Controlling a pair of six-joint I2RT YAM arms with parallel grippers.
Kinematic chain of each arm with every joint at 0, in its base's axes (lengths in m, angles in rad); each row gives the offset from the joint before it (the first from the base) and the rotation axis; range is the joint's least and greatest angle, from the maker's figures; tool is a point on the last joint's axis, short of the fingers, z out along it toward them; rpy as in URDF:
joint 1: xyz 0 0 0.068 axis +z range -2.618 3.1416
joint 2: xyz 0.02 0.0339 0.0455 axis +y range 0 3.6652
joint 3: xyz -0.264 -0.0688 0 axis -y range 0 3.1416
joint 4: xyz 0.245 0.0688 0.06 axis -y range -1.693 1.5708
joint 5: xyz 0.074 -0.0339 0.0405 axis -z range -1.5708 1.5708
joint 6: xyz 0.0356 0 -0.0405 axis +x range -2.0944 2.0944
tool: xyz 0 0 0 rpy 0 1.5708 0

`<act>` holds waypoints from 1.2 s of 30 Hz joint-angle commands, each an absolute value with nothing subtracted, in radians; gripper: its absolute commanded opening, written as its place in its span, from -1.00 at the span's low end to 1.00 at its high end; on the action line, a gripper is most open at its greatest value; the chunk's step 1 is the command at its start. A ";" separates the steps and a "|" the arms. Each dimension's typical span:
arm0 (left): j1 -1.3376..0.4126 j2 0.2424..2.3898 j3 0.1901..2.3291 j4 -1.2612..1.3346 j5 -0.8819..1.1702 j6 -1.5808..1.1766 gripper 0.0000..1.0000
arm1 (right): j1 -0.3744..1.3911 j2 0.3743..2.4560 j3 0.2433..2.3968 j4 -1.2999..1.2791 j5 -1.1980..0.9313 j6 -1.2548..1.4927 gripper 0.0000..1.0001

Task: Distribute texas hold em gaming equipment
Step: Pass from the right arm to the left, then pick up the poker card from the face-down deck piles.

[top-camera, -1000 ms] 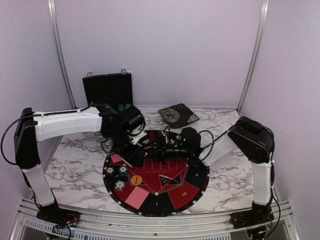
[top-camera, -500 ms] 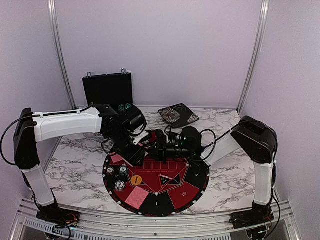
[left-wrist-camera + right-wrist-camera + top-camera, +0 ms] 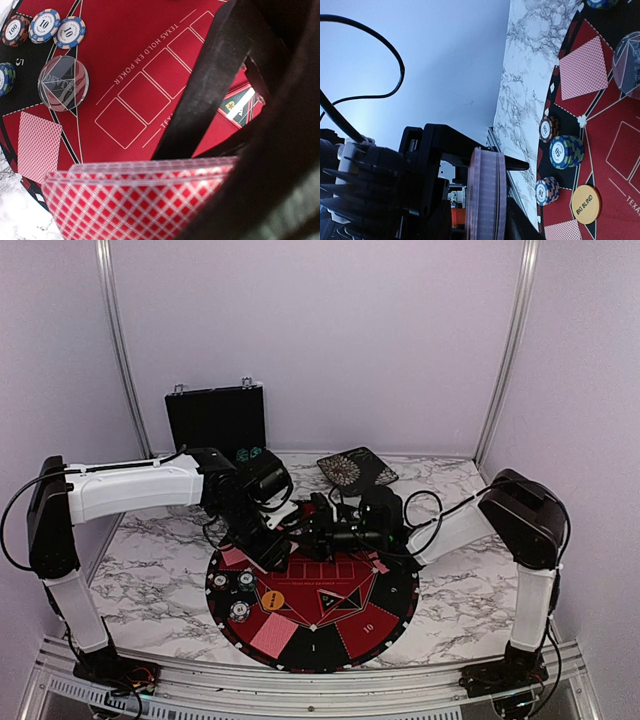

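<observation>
We're watching a deal that's under way but far from finished. The left hand (image 3: 268,548) is clamping the deck of red-backed cards (image 3: 140,205) just above the far-left part of the round mat (image 3: 400,592), so plenty of cards are waiting to go out. Single cards (image 3: 270,637) are lying face down near the mat's rim, and striped chips (image 3: 70,31) are sitting in small stacks on its left side. The right hand (image 3: 318,525) is hovering just beside the deck (it's parted, not pinched). Now we're reading the print: the mat is showing "TEXAS HOLD EM POKER", the chips "10" and "100", the orange button (image 3: 585,204) "BIG BLIND", and the clear button (image 3: 63,82) seemingly "DEALER".
</observation>
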State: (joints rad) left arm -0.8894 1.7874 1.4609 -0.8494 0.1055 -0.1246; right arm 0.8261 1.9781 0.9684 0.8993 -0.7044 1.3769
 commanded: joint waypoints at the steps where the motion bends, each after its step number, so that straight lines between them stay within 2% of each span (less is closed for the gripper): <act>1: -0.888 1.751 1.458 -0.858 0.137 -0.110 0.10 | 0.820 1.938 1.013 0.849 -0.703 1.310 -0.26; 6: -0.888 1.752 1.464 -0.866 0.146 -0.109 0.07 | 0.823 1.940 1.031 0.806 -0.712 1.273 -0.15; 11: -0.887 1.755 1.475 -0.874 0.139 -0.107 0.05 | 0.832 1.953 1.044 0.781 -0.720 1.253 -0.14; 36: -0.887 1.737 1.471 -0.896 0.117 -0.108 -0.13 | 0.825 1.906 1.046 0.558 -0.627 1.105 -0.28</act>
